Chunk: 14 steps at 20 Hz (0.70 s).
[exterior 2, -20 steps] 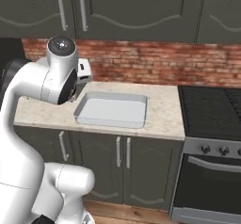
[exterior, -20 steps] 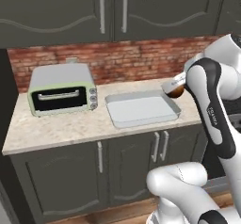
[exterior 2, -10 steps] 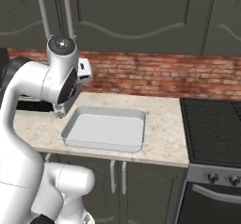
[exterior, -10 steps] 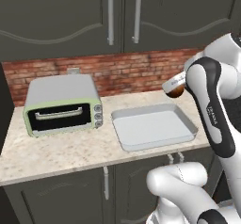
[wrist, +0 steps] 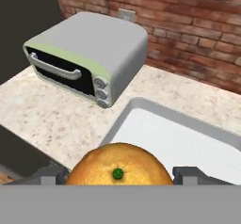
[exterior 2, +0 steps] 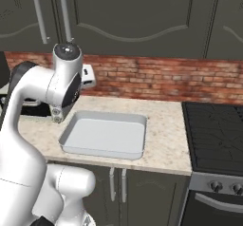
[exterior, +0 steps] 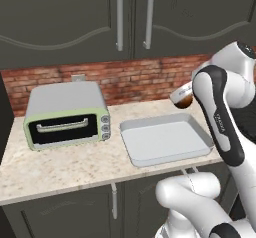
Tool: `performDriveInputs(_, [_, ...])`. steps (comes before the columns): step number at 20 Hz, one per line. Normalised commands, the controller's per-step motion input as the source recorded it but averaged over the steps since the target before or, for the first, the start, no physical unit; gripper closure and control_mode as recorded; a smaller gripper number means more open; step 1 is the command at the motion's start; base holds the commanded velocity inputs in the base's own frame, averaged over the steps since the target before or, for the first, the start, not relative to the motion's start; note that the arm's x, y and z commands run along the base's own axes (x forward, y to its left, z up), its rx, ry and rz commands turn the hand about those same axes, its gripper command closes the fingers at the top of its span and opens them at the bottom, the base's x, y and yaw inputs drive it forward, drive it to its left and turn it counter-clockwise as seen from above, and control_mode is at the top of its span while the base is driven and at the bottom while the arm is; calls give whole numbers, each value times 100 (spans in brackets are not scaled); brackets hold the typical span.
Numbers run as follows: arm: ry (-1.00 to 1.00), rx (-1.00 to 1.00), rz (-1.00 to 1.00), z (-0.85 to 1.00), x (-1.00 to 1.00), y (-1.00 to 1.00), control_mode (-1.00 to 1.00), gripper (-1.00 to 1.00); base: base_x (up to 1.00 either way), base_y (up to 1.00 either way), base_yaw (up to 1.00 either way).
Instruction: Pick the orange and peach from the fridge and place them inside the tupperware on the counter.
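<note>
My gripper [wrist: 117, 173] is shut on the orange [wrist: 118, 165], a dull orange ball with a green stem dot, clamped between the two dark fingertips [wrist: 189, 173]. In the left base view the gripper [exterior: 182, 97] holds the orange [exterior: 184, 101] in the air just above the far right corner of the tupperware [exterior: 165, 141]. The tupperware [exterior 2: 102, 136] is a shallow pale grey tray lying on the beige counter [exterior: 65, 168], and its inside [wrist: 181, 140] is bare. The peach and the fridge are out of view.
A pale green toaster oven [exterior: 67, 113] stands on the counter left of the tray, also seen as the oven [wrist: 89, 53] with its door shut. A black stove [exterior 2: 216, 137] lies to the right. Brick wall and dark upper cabinets [exterior: 132, 17] stand behind.
The base has driven closer to the counter, so the whole scene has grown and shifted. The arm keeps the same pose with the orange still held.
</note>
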Motion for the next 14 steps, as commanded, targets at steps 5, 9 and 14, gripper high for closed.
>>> performDriveInputs(5, [0,-2,0,-93,46,0,-100,100,0,0,0])
performDriveInputs(9, [0,0,0,-89,55,0,-100,100,0,0,0])
performDriveInputs(14, [1,0,0,-79,44,0,-100,100,0,0,0])
